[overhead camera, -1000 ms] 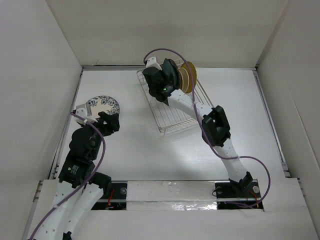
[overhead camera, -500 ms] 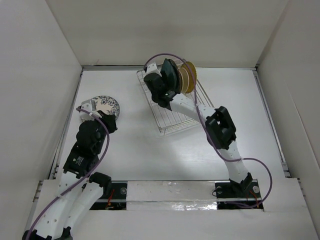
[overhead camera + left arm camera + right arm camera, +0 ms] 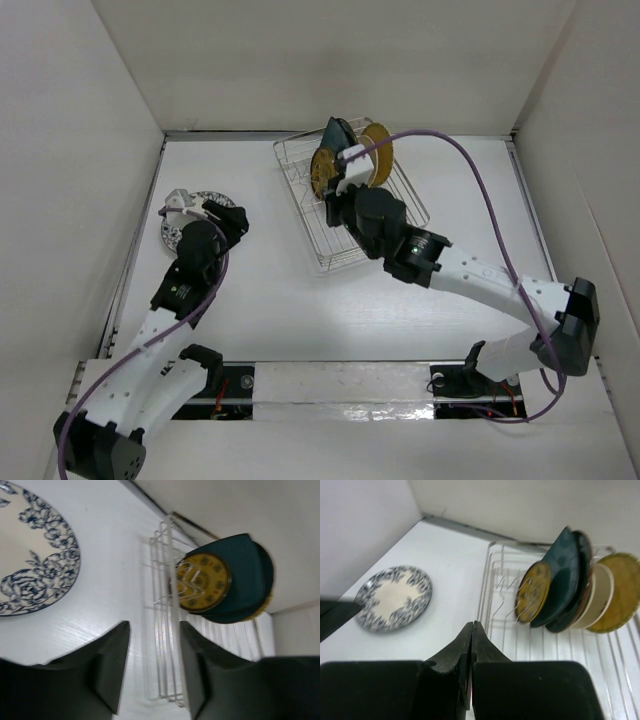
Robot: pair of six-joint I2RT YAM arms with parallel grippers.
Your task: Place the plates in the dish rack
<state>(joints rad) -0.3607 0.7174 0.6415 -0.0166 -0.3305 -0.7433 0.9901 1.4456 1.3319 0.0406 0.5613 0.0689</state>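
The blue-white floral plate [image 3: 178,222] lies flat on the table at the left; it also shows in the left wrist view [image 3: 30,565] and the right wrist view [image 3: 395,597]. My left gripper [image 3: 232,215] is open and empty, over the plate's right edge. The silver wire dish rack [image 3: 330,250] holds several upright plates at its far end: a small yellow patterned one [image 3: 532,592], dark teal ones [image 3: 560,580], a cream one [image 3: 597,595] and a large yellow one [image 3: 620,590]. My right gripper [image 3: 472,625] is shut and empty above the rack's near half.
White walls close in the table at the left, back and right. The rack [image 3: 165,630] stands slanted at the middle back. The right arm's elbow [image 3: 575,310] reaches far out to the right.
My right gripper has drawn back from the racked plates toward the near side, its elbow swinging out to the right. My left gripper has moved back over the floral plate's right edge.
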